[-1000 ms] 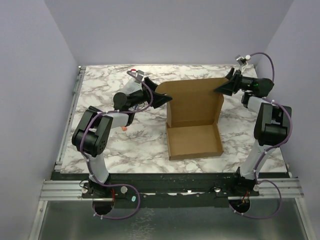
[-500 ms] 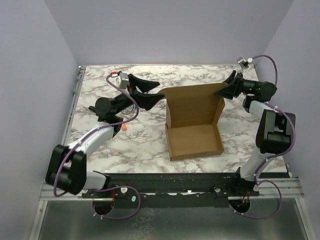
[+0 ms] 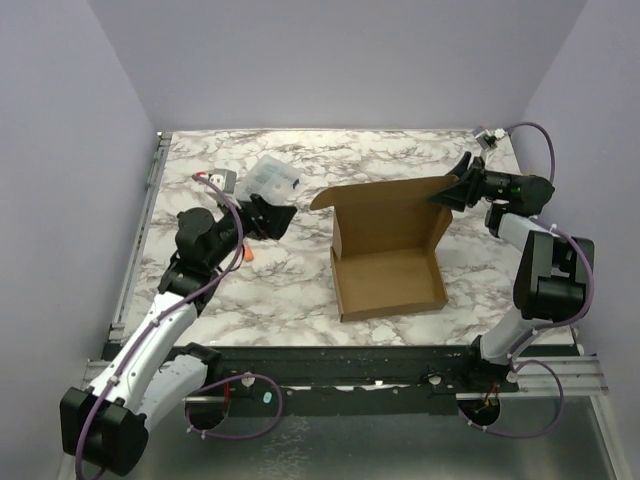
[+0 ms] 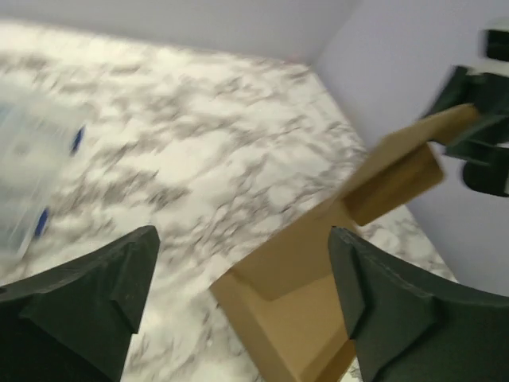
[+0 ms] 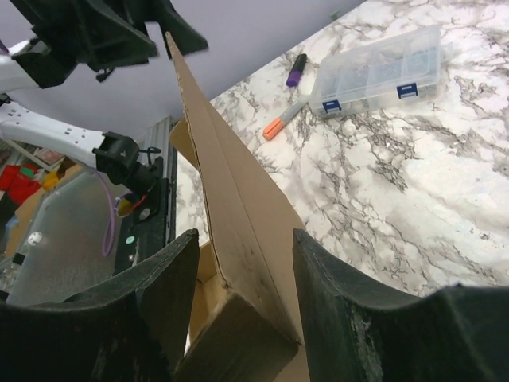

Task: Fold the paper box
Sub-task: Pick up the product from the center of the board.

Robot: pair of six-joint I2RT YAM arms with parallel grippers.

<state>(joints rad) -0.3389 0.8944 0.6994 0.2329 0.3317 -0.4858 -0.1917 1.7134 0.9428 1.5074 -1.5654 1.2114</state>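
Observation:
The paper box (image 3: 388, 268) is a brown cardboard tray at the table's middle, with its lid standing upright at the back and small flaps at the lid's top corners. My left gripper (image 3: 275, 218) is open and empty, left of the box and apart from it. In the left wrist view the box (image 4: 318, 263) lies ahead between the open fingers (image 4: 95, 294). My right gripper (image 3: 452, 185) is at the lid's top right corner. In the right wrist view it (image 5: 245, 239) is open, with the lid's edge and side flap (image 5: 238, 215) between its jaws.
A clear plastic compartment case (image 3: 270, 180) lies behind the left gripper and also shows in the right wrist view (image 5: 378, 72). An orange marker (image 3: 248, 255) lies left of the box. A purple marker (image 5: 296, 70) lies near the case. Purple walls stand around the table.
My left arm has pulled back from the lid's left corner, to the left and nearer, uncovering the clear case. My right gripper has stayed at the lid's right corner.

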